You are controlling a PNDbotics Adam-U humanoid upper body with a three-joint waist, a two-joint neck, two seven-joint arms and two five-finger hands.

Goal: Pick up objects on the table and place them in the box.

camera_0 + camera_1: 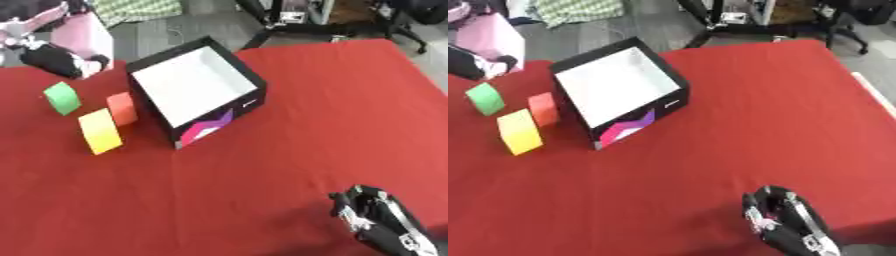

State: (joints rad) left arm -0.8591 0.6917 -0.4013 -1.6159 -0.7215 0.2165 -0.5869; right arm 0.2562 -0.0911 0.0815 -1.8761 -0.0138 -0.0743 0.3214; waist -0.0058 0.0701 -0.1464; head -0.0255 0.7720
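Note:
A black box (255, 86) with a white inside stands tilted on the red table (332, 110), its opening facing up. To its left lie three blocks: a green block (62, 98), an orange block (122, 108) close to the box wall, and a yellow block (100, 131) nearest me. My left hand (54, 60), black with white parts, sits at the upper left just beyond the green block, holding a pink and white object. My right hand (785, 222) rests open at the lower right, fingers up, far from the blocks and empty.
A pink and white shape (83, 32) is held at the table's far left corner in my left hand. Chair legs and a checked cloth (136, 9) lie on the floor beyond the far edge. Red cloth stretches right of the box.

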